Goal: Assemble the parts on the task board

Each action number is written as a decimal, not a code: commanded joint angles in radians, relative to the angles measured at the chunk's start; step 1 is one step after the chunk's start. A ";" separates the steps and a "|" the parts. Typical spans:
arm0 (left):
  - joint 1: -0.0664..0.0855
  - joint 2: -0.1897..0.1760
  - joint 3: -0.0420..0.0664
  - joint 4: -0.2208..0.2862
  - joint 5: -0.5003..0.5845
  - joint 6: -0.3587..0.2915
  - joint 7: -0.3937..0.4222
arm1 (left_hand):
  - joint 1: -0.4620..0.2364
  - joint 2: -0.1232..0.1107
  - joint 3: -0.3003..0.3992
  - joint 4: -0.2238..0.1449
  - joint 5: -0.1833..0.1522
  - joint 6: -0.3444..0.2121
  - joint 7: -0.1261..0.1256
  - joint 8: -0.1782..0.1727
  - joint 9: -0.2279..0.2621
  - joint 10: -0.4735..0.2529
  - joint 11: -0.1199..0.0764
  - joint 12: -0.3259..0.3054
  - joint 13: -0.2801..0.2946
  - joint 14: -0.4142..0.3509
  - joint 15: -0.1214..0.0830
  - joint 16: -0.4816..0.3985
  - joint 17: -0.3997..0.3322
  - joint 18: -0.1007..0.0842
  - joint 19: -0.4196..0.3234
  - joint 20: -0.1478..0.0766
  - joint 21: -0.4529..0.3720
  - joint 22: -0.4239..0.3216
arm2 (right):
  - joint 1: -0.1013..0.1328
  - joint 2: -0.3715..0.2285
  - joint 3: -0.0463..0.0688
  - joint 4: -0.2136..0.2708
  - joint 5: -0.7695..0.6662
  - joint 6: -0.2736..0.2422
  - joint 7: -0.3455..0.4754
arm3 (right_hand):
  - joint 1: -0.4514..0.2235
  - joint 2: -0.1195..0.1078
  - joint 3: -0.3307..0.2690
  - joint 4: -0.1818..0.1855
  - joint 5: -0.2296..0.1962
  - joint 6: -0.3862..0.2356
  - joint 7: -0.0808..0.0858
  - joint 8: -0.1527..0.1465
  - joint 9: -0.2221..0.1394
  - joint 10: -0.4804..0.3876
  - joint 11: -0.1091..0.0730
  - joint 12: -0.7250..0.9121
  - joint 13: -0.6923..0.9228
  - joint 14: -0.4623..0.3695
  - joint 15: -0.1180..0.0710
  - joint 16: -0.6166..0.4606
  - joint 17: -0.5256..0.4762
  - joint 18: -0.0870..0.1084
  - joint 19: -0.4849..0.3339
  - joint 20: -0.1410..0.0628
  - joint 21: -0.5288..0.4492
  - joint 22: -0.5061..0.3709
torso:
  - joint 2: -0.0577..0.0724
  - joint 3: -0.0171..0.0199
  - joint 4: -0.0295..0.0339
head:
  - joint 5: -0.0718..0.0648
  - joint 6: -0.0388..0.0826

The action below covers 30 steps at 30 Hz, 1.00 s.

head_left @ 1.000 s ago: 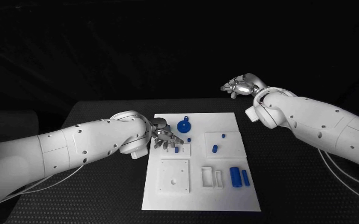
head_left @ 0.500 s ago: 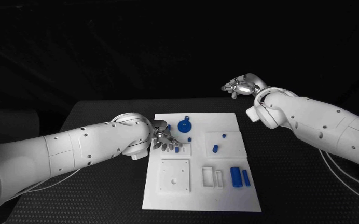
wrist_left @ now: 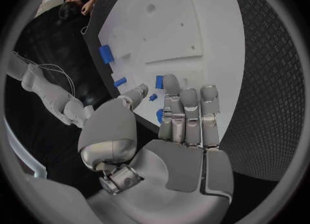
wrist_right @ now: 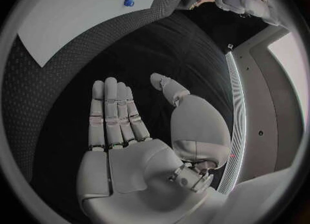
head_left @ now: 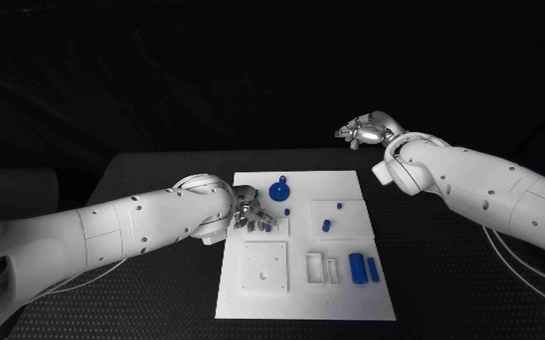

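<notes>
1. Silver fingers of the left hand (head_left: 252, 216) lie straight and pressed side by side, the thumb set apart, over the far-left part of the white rectangular task board (head_left: 305, 307); they hold nothing.
2. Just beyond those fingertips stands a short blue peg (wrist_left: 159, 82) on a raised white block, with a smaller blue piece (wrist_left: 153, 97) between thumb and fingers and another blue piece (wrist_left: 159, 115) partly under the fingers.
3. Farther from the fingers lie a blue round disc with a small stem (head_left: 279, 191), two small blue studs (head_left: 326, 225) on a white square block, and a pair of blue cylinders (head_left: 364, 267) beside white slotted frames.
4. The right hand (head_left: 367, 130) is raised well beyond the board's far-right corner, its fingers straight and together, the thumb apart, holding nothing.
5. The step in hand appears to be a reach for the small blue pieces beside the left fingertips; the next move would call for closing thumb and finger on one piece without knocking over its neighbours.
6. Whether the left fingers touch any piece cannot be told; the arm hides the board's left edge.
</notes>
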 commanded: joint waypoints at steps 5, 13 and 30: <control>-0.006 0.017 -0.007 -0.017 -0.007 0.021 -0.002 | 0.029 0.043 -0.024 -0.038 -0.002 -0.008 0.003 -0.001 0.002 -0.008 -0.001 -0.002 0.002 -0.009 0.001 0.004 0.000 -0.002 -0.010 -0.116 0.007 0.020 | 0.000 0.002 0.000 0.002 -0.001 0.009 0.011 | -0.009 0.002 -0.006 0.002 0.005 -0.006 0.002 0.001 -0.002 -0.006 0.001 0.006 -0.002 -0.007 0.002 0.005 -0.002 0.015 -0.003 0.006 -0.004 0.001 | 0.000 -0.0001 0.0011 | -0.001 -0.003; -0.008 0.023 -0.008 -0.025 -0.007 0.033 -0.003 | 0.047 0.066 -0.037 -0.073 -0.002 -0.007 0.003 -0.003 0.001 -0.008 -0.001 -0.002 0.003 -0.009 0.002 0.004 0.000 -0.002 -0.011 -0.116 0.007 0.019 | 0.000 0.002 0.000 0.002 -0.001 0.010 0.011 | -0.009 0.003 -0.006 0.002 0.005 -0.006 0.002 0.001 -0.002 -0.006 0.001 0.007 -0.003 -0.007 0.002 0.005 -0.002 0.015 -0.003 0.006 -0.004 0.001 | -0.001 -0.0001 0.0014 | -0.001 -0.003; -0.011 0.032 -0.012 -0.030 0.007 0.043 0.001 | 0.121 0.124 -0.013 -0.177 0.025 -0.001 0.004 -0.009 -0.004 -0.005 0.000 -0.004 0.001 -0.007 0.003 0.003 -0.003 -0.006 -0.008 -0.114 0.006 0.018 | 0.000 0.002 0.000 0.002 -0.001 0.011 0.011 | -0.009 0.003 -0.006 0.002 0.006 -0.006 0.002 0.002 -0.002 -0.006 0.001 0.008 -0.004 -0.007 0.002 0.006 -0.003 0.015 -0.003 0.006 -0.004 0.002 | 0.000 -0.0001 0.0007 | -0.002 -0.004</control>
